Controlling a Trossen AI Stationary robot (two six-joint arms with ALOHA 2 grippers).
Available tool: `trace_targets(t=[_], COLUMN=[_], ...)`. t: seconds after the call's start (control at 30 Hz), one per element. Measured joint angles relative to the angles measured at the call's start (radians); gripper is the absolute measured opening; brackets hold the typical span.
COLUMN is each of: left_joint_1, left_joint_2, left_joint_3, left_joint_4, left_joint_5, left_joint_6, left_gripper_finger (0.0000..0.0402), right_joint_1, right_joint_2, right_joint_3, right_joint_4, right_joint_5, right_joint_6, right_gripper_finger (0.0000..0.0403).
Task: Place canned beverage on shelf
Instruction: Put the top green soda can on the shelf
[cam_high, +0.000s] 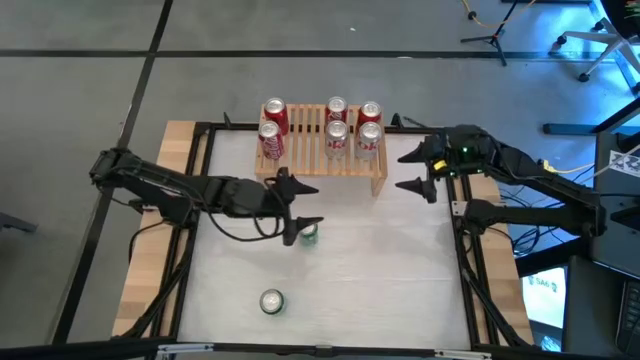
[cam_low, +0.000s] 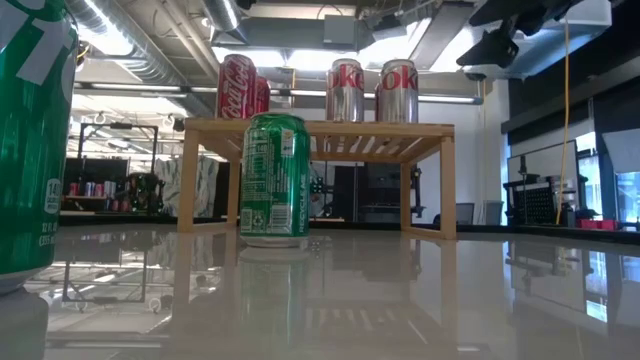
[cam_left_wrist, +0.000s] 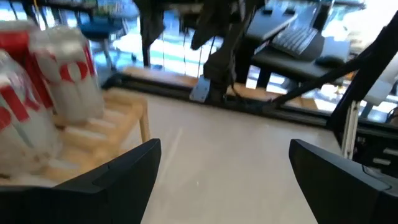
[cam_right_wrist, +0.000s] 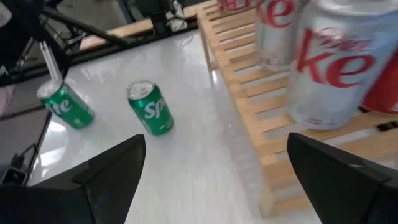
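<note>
The shelf (cam_high: 322, 160), a low light-wood slatted rack, stands at the table's far side with four red cans (cam_high: 272, 127) and two silver cans (cam_high: 352, 127) upright on its slats. One green can (cam_high: 308, 234) stands upright on the table in front of the shelf (cam_low: 320, 130), also seen in the low view (cam_low: 275, 180). A second green can (cam_high: 272, 301) stands near the front edge. My left gripper (cam_high: 302, 205) hovers open beside the first green can, with nothing between its fingers (cam_left_wrist: 224, 180). My right gripper (cam_high: 414, 170) is open, off the shelf's right end.
The right wrist view shows both green cans (cam_right_wrist: 149, 109) (cam_right_wrist: 65, 106) on the white tabletop and the silver cans (cam_right_wrist: 336, 68) on the slats. Black frame rails (cam_high: 200, 200) run along the table's sides. Both green cans stand between the shelf and the front edge.
</note>
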Motion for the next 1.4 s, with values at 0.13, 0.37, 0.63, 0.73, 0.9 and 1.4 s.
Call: trace_targets(t=[0.13,0.37,0.63,0.73,0.9,1.4], left_joint_1=[-0.004,-0.009,-0.054,-0.065,-0.065,-0.046], left_joint_2=[0.036,0.038,0.1,0.144,0.219,0.301], left_joint_3=[0.02,0.02,0.012,0.012,0.012,0.012], left_joint_4=[-0.099,-0.389,-0.409,-0.406,-0.403,-0.383], left_joint_5=[0.0,0.005,-0.036,-0.054,-0.095,-0.116], left_joint_6=[-0.109,-0.393,-0.443,-0.443,-0.443,-0.443], left_gripper_finger=[0.0345,0.0345,0.0345,0.0345,0.0345,0.0345], right_joint_1=[0.081,0.189,0.282,0.309,0.332,0.329], right_joint_2=[0.019,0.057,0.078,0.088,0.109,0.159], right_joint_3=[0.0,0.0,0.0,0.0,0.0,0.0], right_joint_4=[0.004,-0.011,-0.008,-0.01,-0.008,-0.006], right_joint_5=[0.046,0.05,0.051,0.05,0.05,0.051], right_joint_6=[-0.001,-0.001,-0.001,-0.001,-0.001,-0.004], right_gripper_finger=[0.0386,0.0386,0.0386,0.0386,0.0386,0.0386])
